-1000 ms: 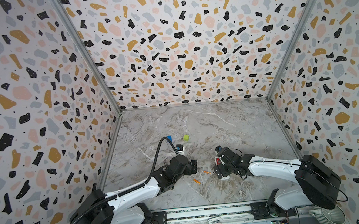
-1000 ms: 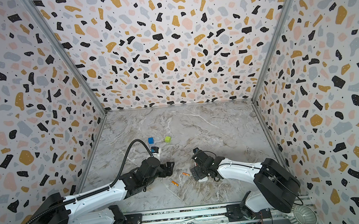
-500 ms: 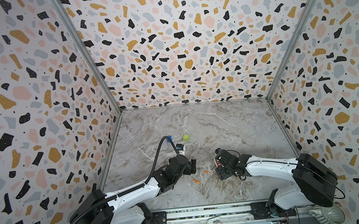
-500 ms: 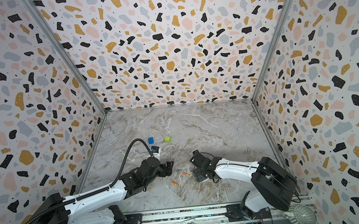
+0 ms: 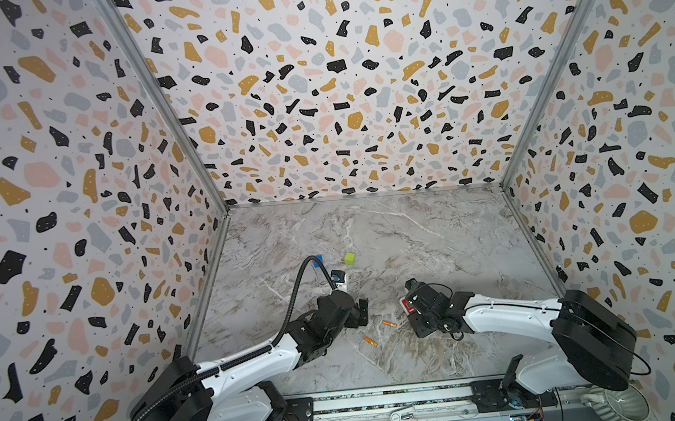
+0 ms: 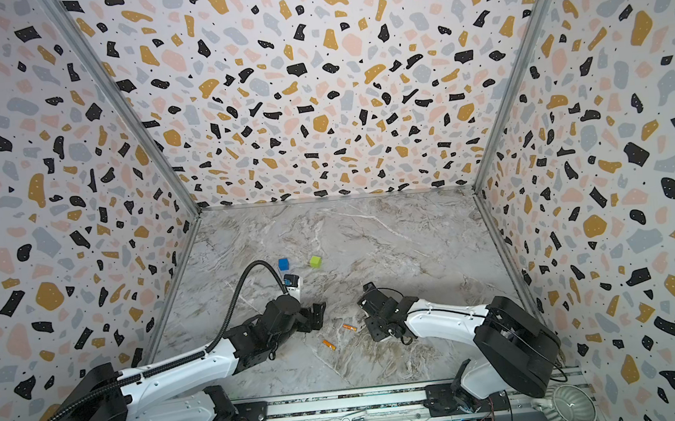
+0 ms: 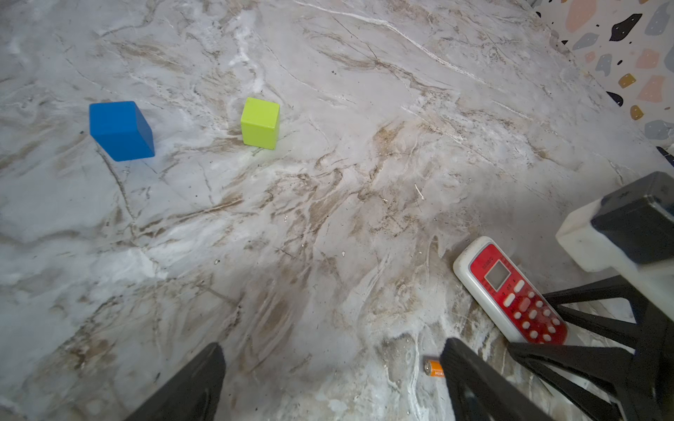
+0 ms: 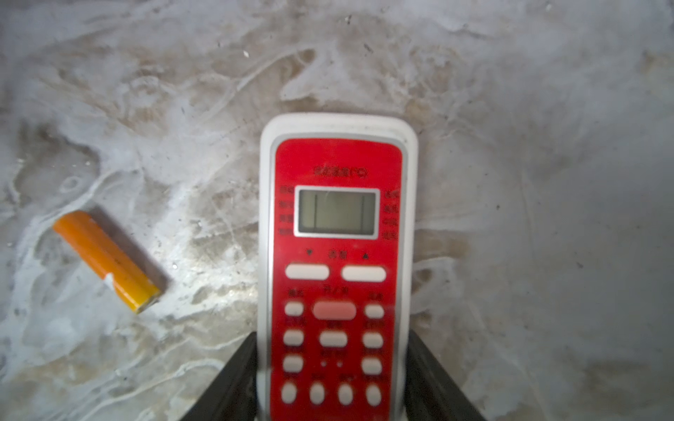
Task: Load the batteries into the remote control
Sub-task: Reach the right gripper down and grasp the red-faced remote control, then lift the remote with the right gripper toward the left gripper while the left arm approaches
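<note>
- where the right arm stretches low over the marble bench, the right jaws are closed on the remote control, with one black finger pressed against each long side of its button end.
- the remote control lies flat on the bench, red face up, with its grey screen end pointing away from the wrist. in a top view the remote control shows only as a red sliver under the right jaws.
- both batteries lie loose on the bench between the two arms. the first battery is near the remote control but apart from it. the second battery lies a little nearer the arms' bases, not touching the first.
- in the right wrist view the first battery lies slantwise beside the remote control, with bare bench between them.
- the left arm is also low, and the left jaws stand wide open and hold nothing. in the left wrist view their black fingers are spread over bare bench, and the pale-tipped end of one of the batteries peeks out from behind one finger. the remote control lies just beyond it.
- a blue cube and a green cube stand farther back on the bench, side by side but apart, well away from the remote control.
</note>
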`<state>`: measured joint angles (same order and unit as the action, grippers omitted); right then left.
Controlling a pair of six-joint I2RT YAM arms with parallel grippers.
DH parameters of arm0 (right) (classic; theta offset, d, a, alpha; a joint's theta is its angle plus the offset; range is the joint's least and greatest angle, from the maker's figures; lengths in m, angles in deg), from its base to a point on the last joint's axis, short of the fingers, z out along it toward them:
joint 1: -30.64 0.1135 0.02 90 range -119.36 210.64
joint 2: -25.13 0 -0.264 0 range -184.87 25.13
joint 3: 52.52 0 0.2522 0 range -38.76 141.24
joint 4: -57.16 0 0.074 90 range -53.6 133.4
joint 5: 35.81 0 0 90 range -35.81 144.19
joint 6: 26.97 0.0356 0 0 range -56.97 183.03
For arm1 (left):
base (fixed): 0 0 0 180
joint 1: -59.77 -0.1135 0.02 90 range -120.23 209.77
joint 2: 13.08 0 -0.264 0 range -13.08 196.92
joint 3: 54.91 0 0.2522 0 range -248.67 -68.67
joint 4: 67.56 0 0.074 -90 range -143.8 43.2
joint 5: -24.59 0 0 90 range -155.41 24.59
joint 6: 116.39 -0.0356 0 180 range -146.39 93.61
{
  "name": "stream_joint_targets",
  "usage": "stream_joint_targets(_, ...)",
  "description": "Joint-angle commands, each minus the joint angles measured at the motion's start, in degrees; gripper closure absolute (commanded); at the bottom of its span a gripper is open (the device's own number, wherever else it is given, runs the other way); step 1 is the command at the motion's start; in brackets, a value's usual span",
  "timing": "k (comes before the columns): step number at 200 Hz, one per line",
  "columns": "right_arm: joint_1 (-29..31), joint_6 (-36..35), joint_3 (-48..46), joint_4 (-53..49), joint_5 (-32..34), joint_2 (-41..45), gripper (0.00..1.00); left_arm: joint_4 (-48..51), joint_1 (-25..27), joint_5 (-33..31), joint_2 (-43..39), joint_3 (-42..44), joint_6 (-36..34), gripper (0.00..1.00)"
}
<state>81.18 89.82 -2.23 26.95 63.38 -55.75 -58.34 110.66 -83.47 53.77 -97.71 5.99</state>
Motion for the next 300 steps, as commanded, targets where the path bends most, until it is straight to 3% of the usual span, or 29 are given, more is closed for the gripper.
stream_joint_targets(1, -0.1, 0.5, -1.2, -0.2, -0.3, 1.9, 0.52, -2.4, 0.5, -0.2, -0.9, -0.6, 0.1, 0.05)
stream_joint_targets(41, -1.7, -0.3, -1.7, 1.6, -0.8, 5.6, 0.58, -4.2, 0.5, 3.1, -1.5, -0.8, -0.4, 0.06)
stream_joint_targets(72, -4.7, -2.5, -2.4, 5.0, -4.7, 11.1, 0.69, -9.4, 0.5, 8.8, -5.1, 0.5, -0.7, 0.06)
stream_joint_targets(131, -8.5, -9.2, -6.0, 18.1, -20.4, 24.2, 0.75, -16.6, 0.5, 19.0, -9.6, -0.1, -0.5, 0.07)
stream_joint_targets(170, -13.1, -9.8, -8.0, 27.5, -35.1, 28.1, 0.82, -20.3, 0.5, 25.0, -11.0, -1.0, -0.6, 0.08)
stream_joint_targets(236, -15.3, -9.7, -8.5, 39.6, -51.1, 29.4, 0.84, -23.5, 0.5, 30.1, -11.7, -3.4, -1.1, 0.07)
stream_joint_targets(300, -15.2, -6.7, -9.4, 48.6, -60.4, 28.0, 0.84, -30.9, 0.5, 36.9, -9.2, -4.4, -0.3, 0.08)
